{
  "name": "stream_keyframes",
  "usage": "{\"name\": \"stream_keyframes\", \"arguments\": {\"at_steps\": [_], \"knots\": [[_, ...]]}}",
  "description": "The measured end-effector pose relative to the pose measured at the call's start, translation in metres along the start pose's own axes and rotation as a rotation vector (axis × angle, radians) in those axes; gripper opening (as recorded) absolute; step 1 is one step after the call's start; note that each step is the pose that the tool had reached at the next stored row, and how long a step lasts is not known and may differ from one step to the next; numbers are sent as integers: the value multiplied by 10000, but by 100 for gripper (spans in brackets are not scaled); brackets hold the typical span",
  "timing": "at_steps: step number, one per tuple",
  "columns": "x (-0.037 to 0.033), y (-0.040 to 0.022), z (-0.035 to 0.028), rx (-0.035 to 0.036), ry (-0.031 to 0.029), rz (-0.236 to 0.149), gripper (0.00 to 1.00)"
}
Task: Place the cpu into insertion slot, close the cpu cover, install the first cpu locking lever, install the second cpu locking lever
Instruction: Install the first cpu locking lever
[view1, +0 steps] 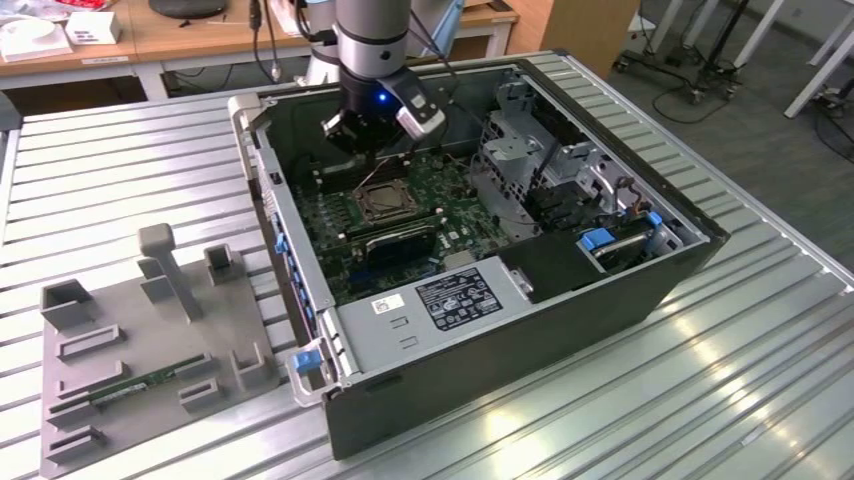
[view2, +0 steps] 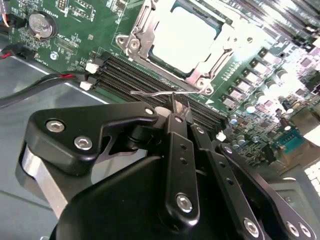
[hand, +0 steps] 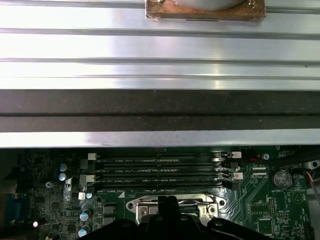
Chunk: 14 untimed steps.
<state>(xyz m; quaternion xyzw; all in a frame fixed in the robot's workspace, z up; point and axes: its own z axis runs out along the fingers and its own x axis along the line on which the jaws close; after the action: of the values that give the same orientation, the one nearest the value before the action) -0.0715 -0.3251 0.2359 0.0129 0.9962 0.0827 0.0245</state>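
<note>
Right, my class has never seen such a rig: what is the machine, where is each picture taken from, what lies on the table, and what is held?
The machine is a robot arm with a gripper at its end. The exterior view comes from a camera off the arm; both wrist views come from cameras riding on it. On the ribbed metal table lies an open computer case with a green motherboard inside. Toward the exterior view's left is a grey holder tray bearing a memory stick. In the second wrist view the cpu is already seated, with the cpu cover down around it. The gripper's fingers are shut, tips at a thin wire locking lever. Whether they pinch it or only press it, I cannot tell.
</note>
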Motion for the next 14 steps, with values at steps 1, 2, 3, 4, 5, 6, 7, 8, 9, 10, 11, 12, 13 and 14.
{"name": "stream_keyframes", "arguments": {"at_steps": [1, 2, 3, 4, 5, 6, 7, 8, 9, 10, 11, 12, 13, 14], "knots": [[-3, 0, 1, -53, 3, -2, 11], [-5, 0, 1, -73, 2, -4, 11], [-5, 0, 1, -73, 3, -3, 11], [-5, 0, 1, -73, 3, -2, 11], [-6, 0, 2, -73, 3, -3, 11], [-7, 0, 5, -75, 3, -4, 11], [-8, -1, 9, -75, 2, -4, 11], [-8, -2, 12, -74, 3, -3, 11], [-8, -2, 13, -73, 4, -3, 11], [-8, -3, 17, -73, 3, -4, 11], [-8, -3, 20, -73, 3, -4, 11], [-8, -3, 20, -74, 3, -3, 11], [-8, -3, 21, -77, 3, -4, 11], [-8, -3, 22, -80, 3, -3, 11]]}}
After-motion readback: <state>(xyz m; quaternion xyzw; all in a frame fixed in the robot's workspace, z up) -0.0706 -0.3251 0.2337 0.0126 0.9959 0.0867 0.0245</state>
